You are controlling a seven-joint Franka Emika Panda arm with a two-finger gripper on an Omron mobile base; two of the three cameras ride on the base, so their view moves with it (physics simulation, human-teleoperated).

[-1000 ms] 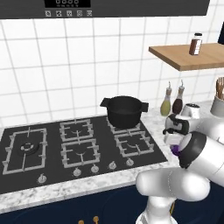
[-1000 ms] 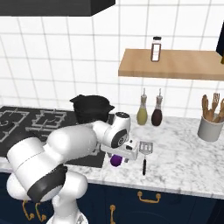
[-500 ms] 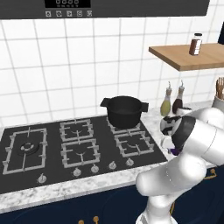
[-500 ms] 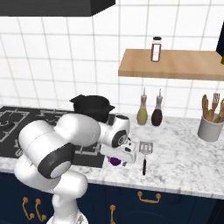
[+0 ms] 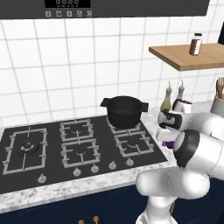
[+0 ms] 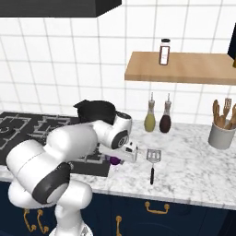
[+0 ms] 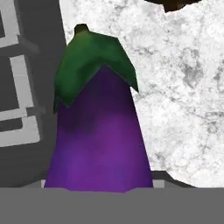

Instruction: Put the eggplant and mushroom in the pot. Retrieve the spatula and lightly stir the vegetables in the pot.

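In my hand view the eggplant (image 7: 98, 135) is very close to the camera, purple body with a green cap, held between the fingers above the edge between the dark stove (image 7: 22, 87) and the marble counter (image 7: 183, 87). The finger tips are just visible at the bottom, one on each side, holding the eggplant.

From the right base view I see more. The gripper (image 6: 120, 159) is low at the front of the counter (image 6: 193, 170), just beside the stove corner, and a bit of purple eggplant (image 6: 114, 160) shows under it. The spatula (image 6: 152, 163) lies flat on the marble near the gripper, on its right, head toward the wall. A grey cup (image 6: 220, 135) with wooden utensils stands far right, and two bottles (image 6: 157, 120) are by the wall.

The left base view gives the pot (image 5: 124, 111) best: it sits on the back right burner, well apart from the eggplant (image 5: 169, 144). I cannot see inside the pot.
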